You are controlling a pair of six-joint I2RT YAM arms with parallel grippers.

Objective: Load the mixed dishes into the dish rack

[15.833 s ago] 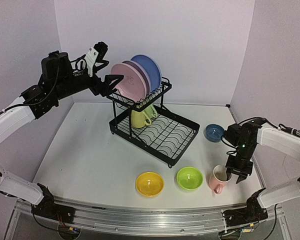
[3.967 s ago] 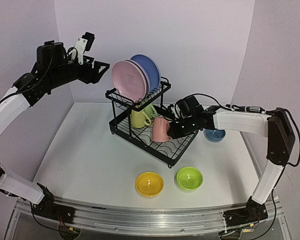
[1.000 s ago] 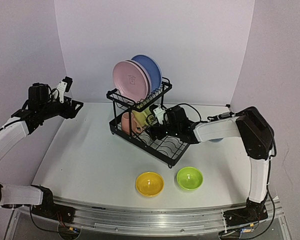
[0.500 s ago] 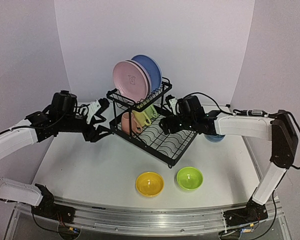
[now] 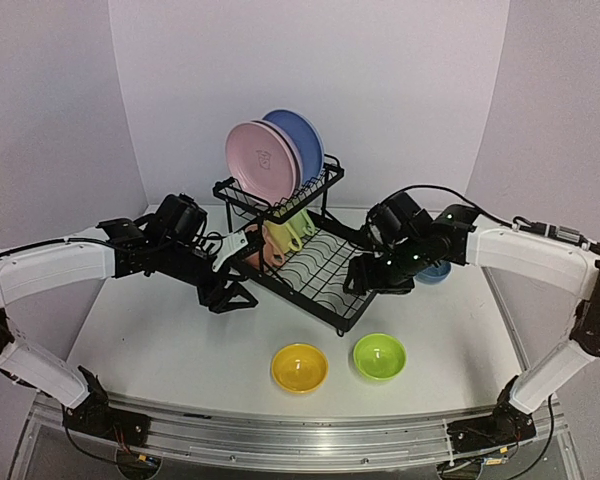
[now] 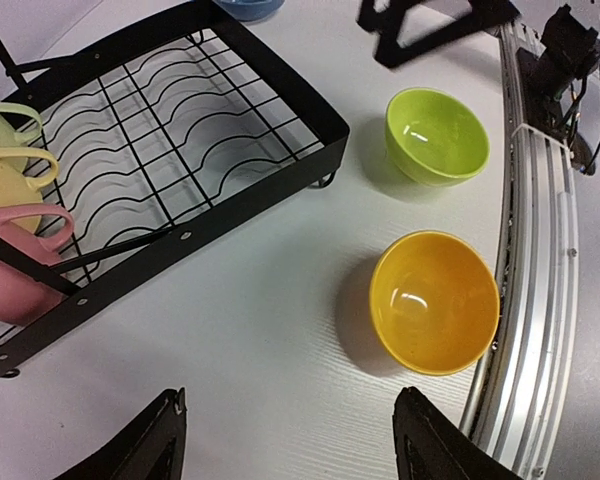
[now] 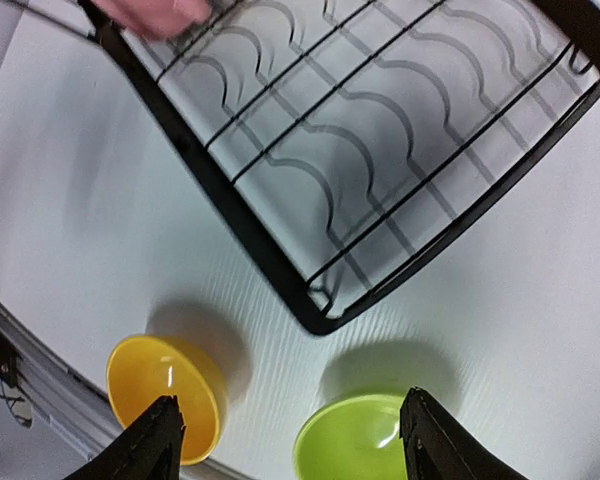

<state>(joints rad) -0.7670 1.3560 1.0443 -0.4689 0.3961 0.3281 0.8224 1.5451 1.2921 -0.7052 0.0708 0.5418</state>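
The black dish rack (image 5: 300,303) stands mid-table. Pink (image 5: 260,160), lavender (image 5: 288,150) and blue (image 5: 302,135) plates stand upright on its upper shelf. Pink (image 5: 252,246), yellow (image 5: 278,238) and green (image 5: 300,222) mugs sit at the back of its lower tray. On the table in front lie a yellow bowl (image 5: 299,367) and a lime bowl (image 5: 379,356). A blue bowl (image 5: 437,269) shows behind the right arm. My left gripper (image 5: 230,297) hangs open and empty at the rack's front left. My right gripper (image 5: 363,278) is open and empty over the rack's front right corner.
The left wrist view looks down on the rack rim (image 6: 230,205), yellow bowl (image 6: 435,300) and lime bowl (image 6: 436,135) near the metal rail (image 6: 540,250). In the right wrist view lie the rack corner (image 7: 220,195), yellow bowl (image 7: 160,395) and lime bowl (image 7: 355,440).
The left arm swung down from the far left to the rack's front left. The right gripper drew back out of the rack to its front right corner, leaving the pink mug beside the yellow one.
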